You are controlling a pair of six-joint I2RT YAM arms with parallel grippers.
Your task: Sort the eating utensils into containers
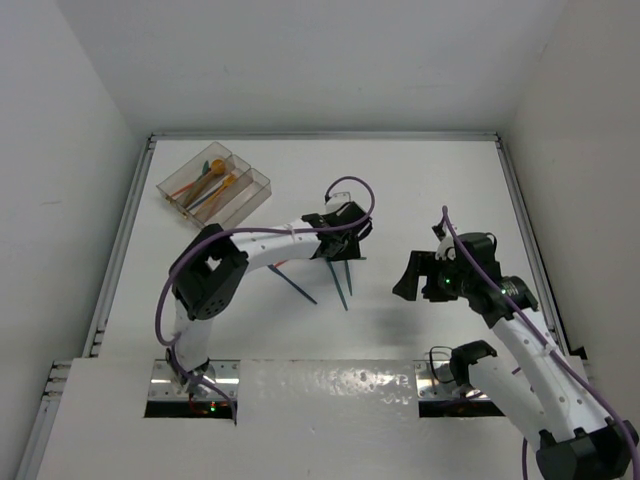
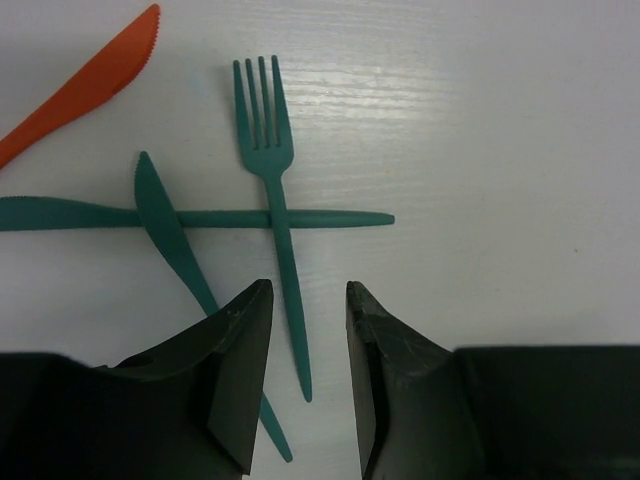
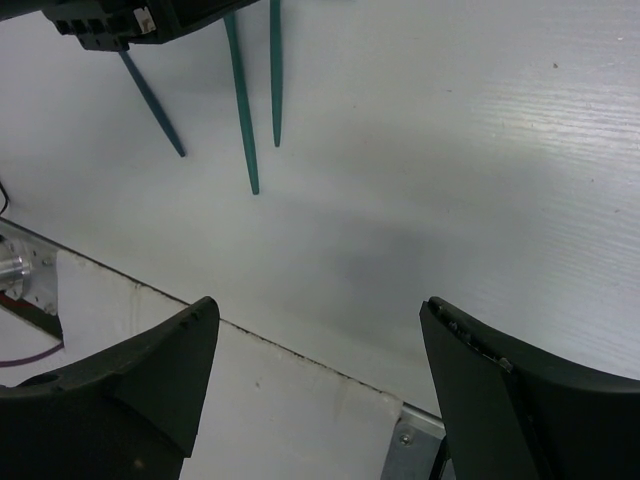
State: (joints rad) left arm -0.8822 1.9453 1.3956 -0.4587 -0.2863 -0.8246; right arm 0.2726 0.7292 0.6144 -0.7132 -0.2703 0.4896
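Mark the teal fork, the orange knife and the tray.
teal fork (image 2: 283,245): left wrist view, middle of the handle
orange knife (image 2: 85,88): left wrist view, blade
tray (image 1: 262,181): top view, right corner rim

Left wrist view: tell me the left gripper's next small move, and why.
Probably lower straight down and close on the handle of the teal fork: the left gripper hangs open, nothing held, with that handle running between its fingers. A crossing teal utensil lies further up, so grip low.
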